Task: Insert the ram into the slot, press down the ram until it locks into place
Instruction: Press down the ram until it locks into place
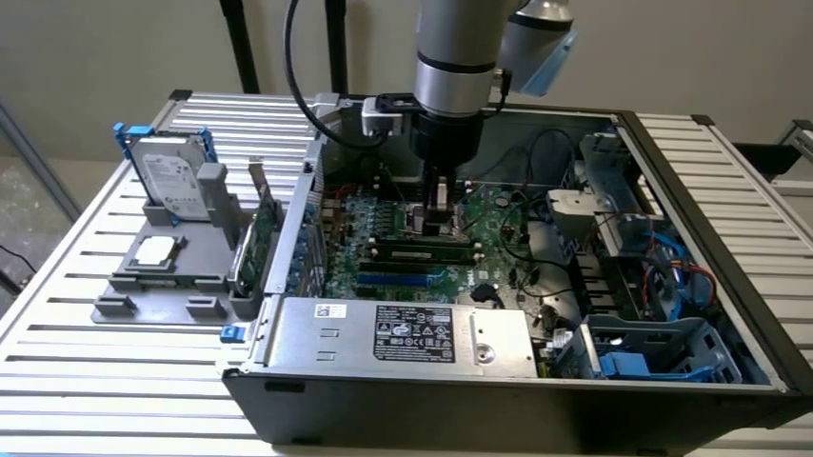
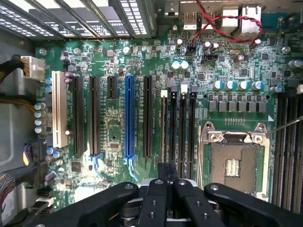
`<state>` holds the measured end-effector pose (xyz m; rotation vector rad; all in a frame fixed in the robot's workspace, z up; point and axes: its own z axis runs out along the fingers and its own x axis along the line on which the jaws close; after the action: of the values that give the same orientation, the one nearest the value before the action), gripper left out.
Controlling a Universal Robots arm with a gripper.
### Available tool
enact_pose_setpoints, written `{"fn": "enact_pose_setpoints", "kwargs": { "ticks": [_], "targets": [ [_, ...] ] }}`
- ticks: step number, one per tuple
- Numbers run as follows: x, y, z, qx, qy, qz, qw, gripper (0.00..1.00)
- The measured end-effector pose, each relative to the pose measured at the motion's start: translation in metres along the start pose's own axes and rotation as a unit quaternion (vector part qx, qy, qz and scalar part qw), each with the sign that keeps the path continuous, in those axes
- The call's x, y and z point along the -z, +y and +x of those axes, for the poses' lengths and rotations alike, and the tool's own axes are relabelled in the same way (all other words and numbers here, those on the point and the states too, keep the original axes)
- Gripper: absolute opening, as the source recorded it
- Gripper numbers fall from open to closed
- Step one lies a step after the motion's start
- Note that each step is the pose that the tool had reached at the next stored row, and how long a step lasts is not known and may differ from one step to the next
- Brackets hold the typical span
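My gripper [image 1: 440, 215] hangs low over the motherboard [image 1: 496, 214], hiding the slot beneath. I see the ram [image 1: 424, 251] seated just beside; the fingers are closed.

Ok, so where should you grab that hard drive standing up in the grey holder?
By its upper half, coming straight down from above. The hard drive stands on edge in the grey holder, so its bottom seems tucked in while its top sticks up free. Pinching across the two wide flat faces looks safest.

The fingers [image 2: 166, 177] sit closed above the black slot [image 2: 173, 130], beside the CPU socket [image 2: 233, 161].
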<state>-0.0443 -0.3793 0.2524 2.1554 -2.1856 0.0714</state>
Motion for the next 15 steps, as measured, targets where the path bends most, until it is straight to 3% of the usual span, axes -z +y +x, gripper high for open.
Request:
{"fn": "enact_pose_setpoints", "kwargs": {
  "ticks": [2,15],
  "targets": [
    [0.0035,-0.0012,0.0003,0.0,-0.0003,-0.0003,1.0,0.11],
    [0.0035,-0.0012,0.0003,0.0,-0.0004,-0.0002,1.0,0.11]
  ]
}}
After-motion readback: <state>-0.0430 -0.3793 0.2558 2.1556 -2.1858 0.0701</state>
